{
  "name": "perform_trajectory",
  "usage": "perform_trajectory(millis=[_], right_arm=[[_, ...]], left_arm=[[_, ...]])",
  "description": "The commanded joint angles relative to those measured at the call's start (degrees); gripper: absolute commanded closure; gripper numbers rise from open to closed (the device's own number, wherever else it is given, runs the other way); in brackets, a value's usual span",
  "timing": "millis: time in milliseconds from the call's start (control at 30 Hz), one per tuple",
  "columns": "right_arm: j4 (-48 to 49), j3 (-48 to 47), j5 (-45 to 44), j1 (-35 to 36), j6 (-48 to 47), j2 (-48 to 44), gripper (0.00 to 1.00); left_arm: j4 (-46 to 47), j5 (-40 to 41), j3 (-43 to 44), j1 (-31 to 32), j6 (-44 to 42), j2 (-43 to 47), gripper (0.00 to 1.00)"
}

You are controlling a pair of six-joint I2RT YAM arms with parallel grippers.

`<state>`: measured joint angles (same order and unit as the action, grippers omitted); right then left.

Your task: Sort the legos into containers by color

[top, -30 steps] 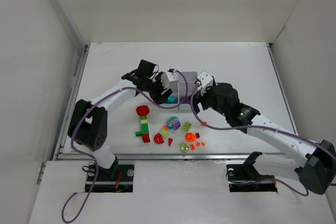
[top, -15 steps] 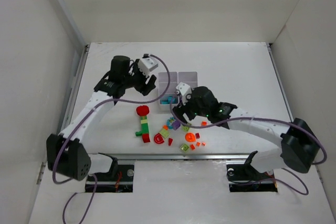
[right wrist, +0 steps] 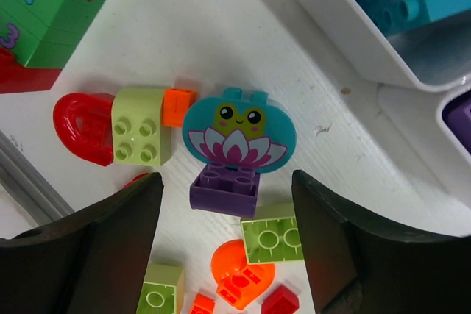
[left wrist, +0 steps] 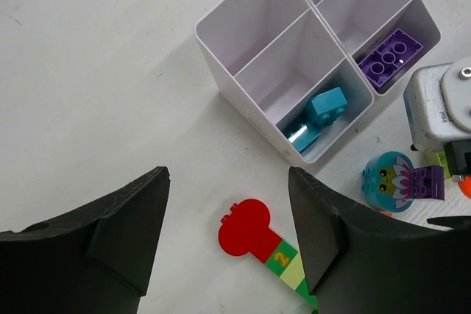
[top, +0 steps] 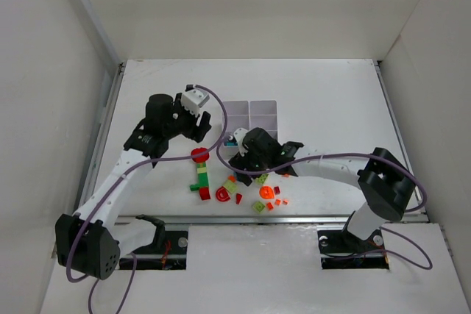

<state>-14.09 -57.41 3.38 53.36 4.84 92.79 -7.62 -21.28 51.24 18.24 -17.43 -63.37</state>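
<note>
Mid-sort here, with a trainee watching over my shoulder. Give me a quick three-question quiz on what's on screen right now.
1. True or false: a purple brick already lies in the organiser.
2. Which piece is centred ahead of the right end effector? A. frog piece B. red arch C. green numbered stack
3. Fill in: the left end effector is ____ and holds nothing.
Key: 1 true; 2 A; 3 open.
</note>
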Motion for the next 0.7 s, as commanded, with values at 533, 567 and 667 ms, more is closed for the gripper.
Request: perform_trajectory(millis=[533,567,667], right_arm=[[-0.15,-2.62,-2.15,0.6,1.49,-0.85,1.0],[-0.15,-2.62,-2.15,0.6,1.49,-1.56,1.0],[-2.43,-3.85,-2.67,0.6,-2.37,-6.12,1.0]], left_arm=[[-0.11,-7.18,2.02,-0.22,-3.57,-1.58,0.42],[-0.64,-8.5,2.02,-0.22,-4.88,-1.58,0.42],[-3.27,-16.58,2.02,-0.22,-13.98,0.35,0.42]])
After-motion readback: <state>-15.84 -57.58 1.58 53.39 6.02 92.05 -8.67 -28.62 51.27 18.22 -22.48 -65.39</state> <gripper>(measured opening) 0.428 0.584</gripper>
